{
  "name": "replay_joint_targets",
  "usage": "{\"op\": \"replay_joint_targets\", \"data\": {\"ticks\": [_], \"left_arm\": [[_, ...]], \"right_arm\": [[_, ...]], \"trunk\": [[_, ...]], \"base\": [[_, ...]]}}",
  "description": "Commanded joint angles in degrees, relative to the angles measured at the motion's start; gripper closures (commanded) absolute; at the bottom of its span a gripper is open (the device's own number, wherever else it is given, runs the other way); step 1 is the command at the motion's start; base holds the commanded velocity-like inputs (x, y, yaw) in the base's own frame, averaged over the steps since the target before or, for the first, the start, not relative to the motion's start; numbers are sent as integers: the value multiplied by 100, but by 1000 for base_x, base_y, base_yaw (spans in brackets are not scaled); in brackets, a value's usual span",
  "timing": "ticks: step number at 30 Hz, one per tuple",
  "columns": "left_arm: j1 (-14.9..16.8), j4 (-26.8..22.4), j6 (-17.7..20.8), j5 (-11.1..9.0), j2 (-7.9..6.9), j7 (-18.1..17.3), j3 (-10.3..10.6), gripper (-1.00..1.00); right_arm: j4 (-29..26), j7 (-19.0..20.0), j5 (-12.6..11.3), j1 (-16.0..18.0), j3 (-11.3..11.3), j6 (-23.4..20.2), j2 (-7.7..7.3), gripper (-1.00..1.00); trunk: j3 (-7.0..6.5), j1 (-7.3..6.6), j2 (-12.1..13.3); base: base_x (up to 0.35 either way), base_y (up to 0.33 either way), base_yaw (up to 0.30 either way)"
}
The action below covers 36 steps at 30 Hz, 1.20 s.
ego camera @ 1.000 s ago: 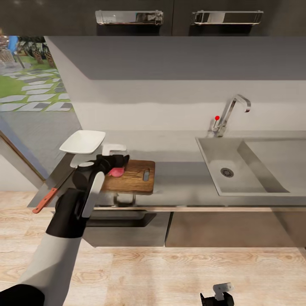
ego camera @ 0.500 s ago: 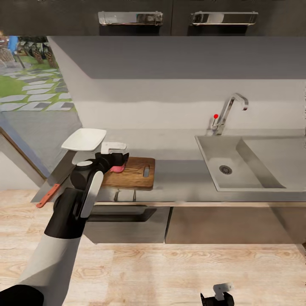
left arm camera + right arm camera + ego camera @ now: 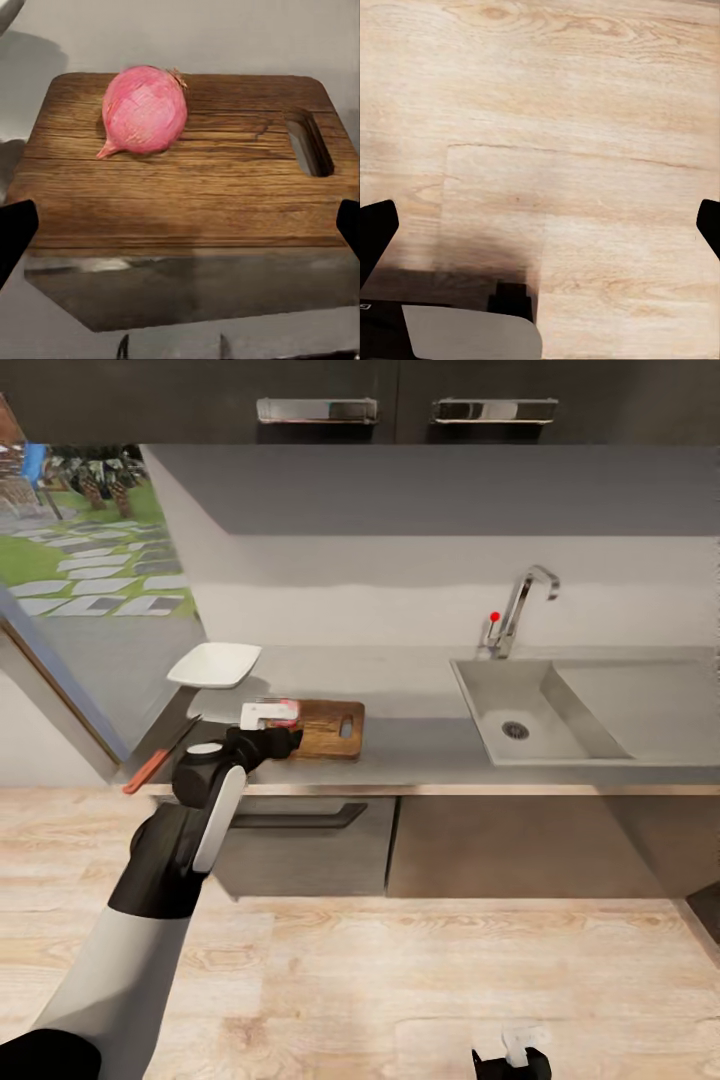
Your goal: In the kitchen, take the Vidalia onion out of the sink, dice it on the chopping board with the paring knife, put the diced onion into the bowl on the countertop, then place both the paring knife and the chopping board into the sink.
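glossy grey table [image 3: 420, 745] with a pale wood edge — carrying, from the left, a red-handled paring knife [image 3: 160, 755], a white bowl [image 3: 214, 664] farther back, then a wooden chopping board [image 3: 325, 728]; sink [image 3: 505, 728] sunk in at right.

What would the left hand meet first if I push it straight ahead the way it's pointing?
Probably the chopping board, near its front edge; the onion lies farther along, slightly off-centre. Depth is unclear.

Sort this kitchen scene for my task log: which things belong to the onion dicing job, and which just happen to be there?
Job:
onion
chopping board
paring knife
bowl
sink
countertop

Just there:
tap
drawer handle
cabinet handles
wood floor
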<state>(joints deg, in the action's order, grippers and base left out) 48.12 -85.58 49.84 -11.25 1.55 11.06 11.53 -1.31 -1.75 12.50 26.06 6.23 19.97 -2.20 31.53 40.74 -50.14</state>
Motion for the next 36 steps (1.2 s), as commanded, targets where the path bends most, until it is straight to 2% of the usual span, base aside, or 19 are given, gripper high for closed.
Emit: {"op": "replay_joint_targets", "data": {"ticks": [1, 10, 13, 14, 15, 18, 21, 22, 23, 24, 25, 26, 27, 29, 30, 31, 33, 35, 36], "left_arm": [[5, 91, 16, -61, -9, 55, 6, -100], [1, 594, -21, -70, -15, 50, 16, -100], [-3, 998, -70, -71, -19, 34, 27, -100], [-4, 1148, -130, -71, -20, 27, 29, -100], [-4, 1560, -439, -71, -21, 10, 37, -100], [-4, 2096, -950, -71, -18, -5, 48, -100], [-7, 3220, -1902, -71, -9, -25, 196, -100], [-7, 3447, -2084, -71, -5, -27, 255, -100], [-10, 4682, -3124, -71, 17, -36, 593, -100], [-11, 5221, -3582, -71, 40, -38, 708, -100], [-11, 5498, -3799, -71, 57, -41, 753, -100], [-12, 6301, -4328, -72, 127, -78, 839, -100], [-12, 6549, -4448, -74, 148, -106, 858, -100], [-13, 7408, -4830, -74, 202, -280, 901, -100], [-18, 7833, -5194, -78, 210, -399, 911, -100], [-27, 8412, -5936, -88, 213, -533, 919, -100], [-73, 8765, -7017, -98, 187, -613, 921, -100], [-337, 8939, -7736, -103, 142, -649, 915, -100], [-407, 8956, -7815, -104, 128, -655, 915, -100]], "right_arm": [[8, -18, 60, 4, 45, 21, 0, -100], [8, -18, 60, 4, 45, 20, -6, -100], [8, -18, 65, 4, 45, 23, -8, -100], [8, -18, 65, 4, 45, 24, -9, -100], [8, -18, 64, 4, 45, 24, -9, -100], [8, -18, 62, 4, 45, 25, -9, -100], [8, -18, 63, 4, 45, 25, -15, -100], [6, -18, 62, 4, 45, 25, -15, -100], [6, -18, 63, 4, 45, 25, -17, -100], [5, -18, 65, 4, 45, 25, -17, -100], [6, -18, 66, 4, 45, 25, -17, -100], [2, -18, 64, 4, 45, 25, -17, -100], [2, -18, 63, 4, 45, 25, -17, -100], [2, -18, 67, 4, 45, 38, -17, -100], [1, -18, 66, 4, 45, 57, -17, -100], [0, -18, 67, 4, 45, 94, -18, -100], [-1, -18, 68, 4, 45, 155, -18, -100], [-1, -18, 67, 4, 45, 239, -19, -100], [-1, -18, 67, 4, 47, 254, -21, -100]], "trunk": [[5, -3, -5], [5, -3, -5], [5, -3, -5], [5, -3, -5], [5, -3, -5], [5, -3, -5], [5, -3, -5], [5, -3, -5], [5, -3, -5], [5, -3, -5], [5, -3, -5], [5, -3, -5], [5, -3, -5], [5, -3, -5], [5, -3, -5], [5, -3, -5], [5, -3, -5], [5, -3, -5], [5, -3, -5]], "base": [[-336, 0, 0], [-338, 0, 0], [-339, 0, 0], [-319, 0, 0], [-154, 0, 0], [-88, 0, 0], [-28, 0, 0], [-13, 0, 0], [-4, 0, 0], [-3, 0, 0], [-2, 0, 0], [-1, 0, 0], [0, 0, 0], [0, 0, 0], [0, 0, 0], [0, 0, 0], [0, 0, 0], [0, 0, 0], [0, 0, 0]]}}
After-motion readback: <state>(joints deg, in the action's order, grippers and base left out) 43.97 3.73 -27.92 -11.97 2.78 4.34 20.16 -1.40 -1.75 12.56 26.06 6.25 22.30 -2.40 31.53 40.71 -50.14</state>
